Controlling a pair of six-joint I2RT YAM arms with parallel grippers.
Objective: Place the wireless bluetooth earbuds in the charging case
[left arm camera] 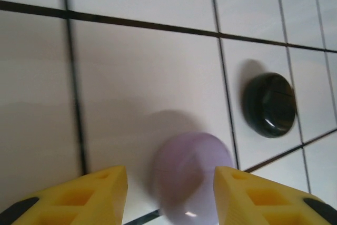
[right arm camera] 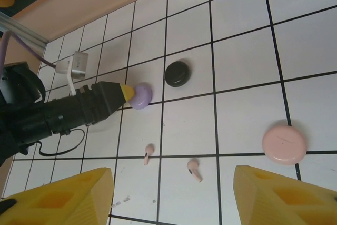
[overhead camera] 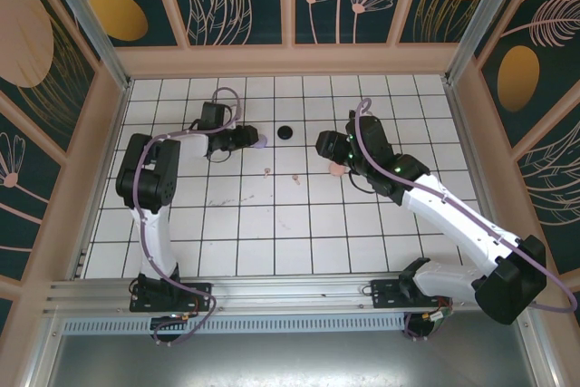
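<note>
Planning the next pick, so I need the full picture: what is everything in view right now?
earbuds: 2, pink, loose on the tiles between the arms, the second to the right of the first
pink case: 1, pink, on the tiles near the right gripper
purple case: 1, pale purple, between the left gripper's fingers
black case: 1, black, on the tiles beside the purple case, apart from it
table: 1, white tiles with black grid lines
left gripper: 1, yellow fingers, open around the purple case
right gripper: 1, yellow fingers, open, nothing between them
</note>
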